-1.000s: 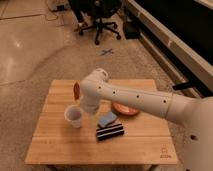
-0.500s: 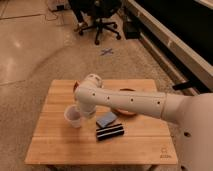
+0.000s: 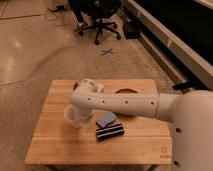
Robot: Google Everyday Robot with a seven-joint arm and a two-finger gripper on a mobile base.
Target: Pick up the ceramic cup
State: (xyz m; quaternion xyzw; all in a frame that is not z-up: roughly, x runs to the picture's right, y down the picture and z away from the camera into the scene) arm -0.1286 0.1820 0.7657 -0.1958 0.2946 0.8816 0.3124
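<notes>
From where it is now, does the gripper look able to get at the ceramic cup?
Probably yes: the gripper sits right beside the ceramic cup on the table, and nothing visible lies between them.

— What stands on the wooden table (image 3: 55,145)?

— A red-orange bowl (image 3: 125,91) near the table's far edge. Toward its middle lies a blue pad, maybe a sponge (image 3: 105,120), and a black striped block (image 3: 110,132) just in front of it.

— Beyond the table?

— An office chair (image 3: 99,19) and a blue floor cross (image 3: 106,51).
</notes>
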